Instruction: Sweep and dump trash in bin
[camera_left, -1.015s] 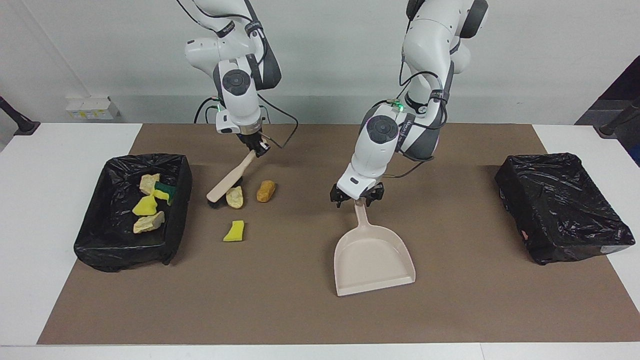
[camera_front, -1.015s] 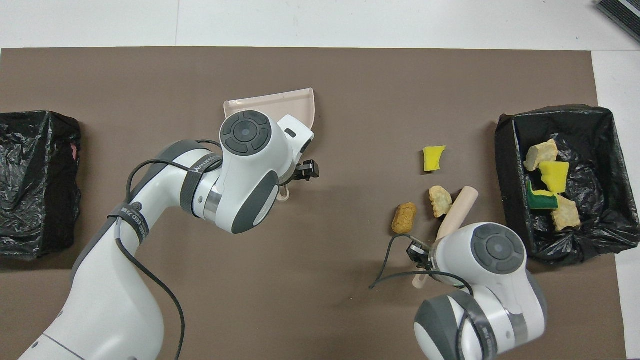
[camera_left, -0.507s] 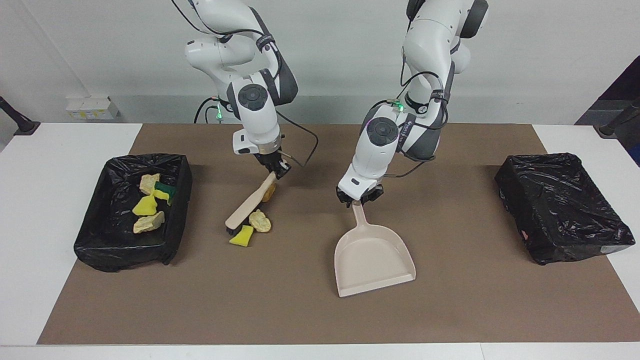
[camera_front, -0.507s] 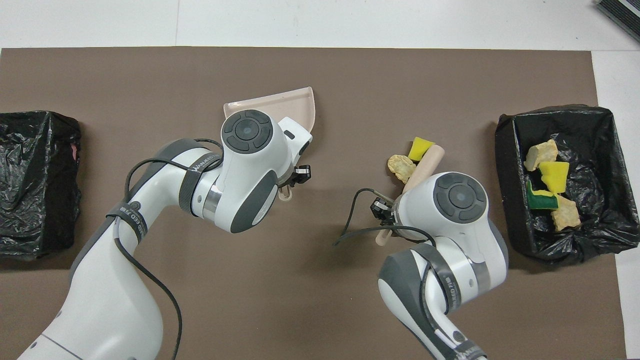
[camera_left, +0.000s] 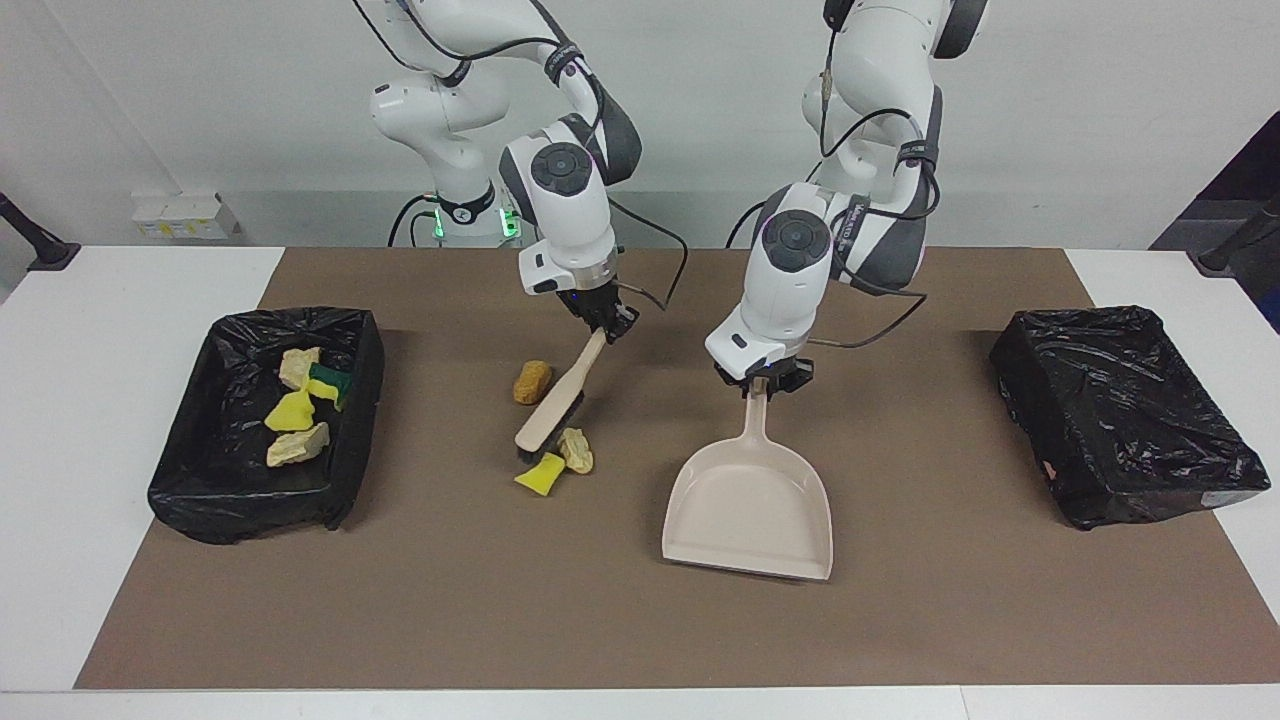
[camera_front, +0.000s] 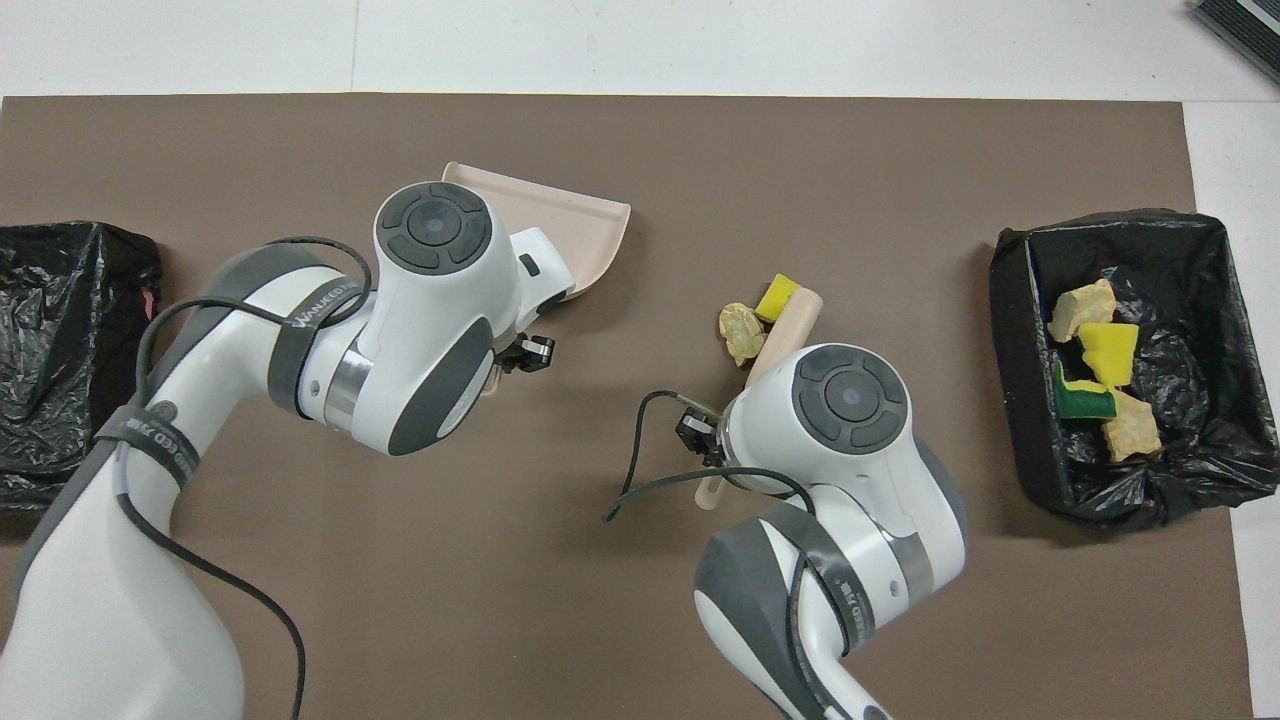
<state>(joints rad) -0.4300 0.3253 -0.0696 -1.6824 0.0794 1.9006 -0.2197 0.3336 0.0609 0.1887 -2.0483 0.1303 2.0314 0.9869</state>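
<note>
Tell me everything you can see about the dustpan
The pale beige plastic dustpan has a wide shallow scoop with raised side walls and a narrow straight handle. It is empty. The scoop is held just above the brown mat, its open edge pointing away from the robots and its handle toward them. The left tool is shut on the handle's end. No sponge scrap touches it.

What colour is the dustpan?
The dustpan is pale pinkish beige, seen best in the facing view.

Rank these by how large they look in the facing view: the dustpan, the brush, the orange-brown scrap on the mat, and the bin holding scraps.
1. bin holding scraps
2. dustpan
3. brush
4. orange-brown scrap

None look close enough in size to leave the order unsure.
</note>
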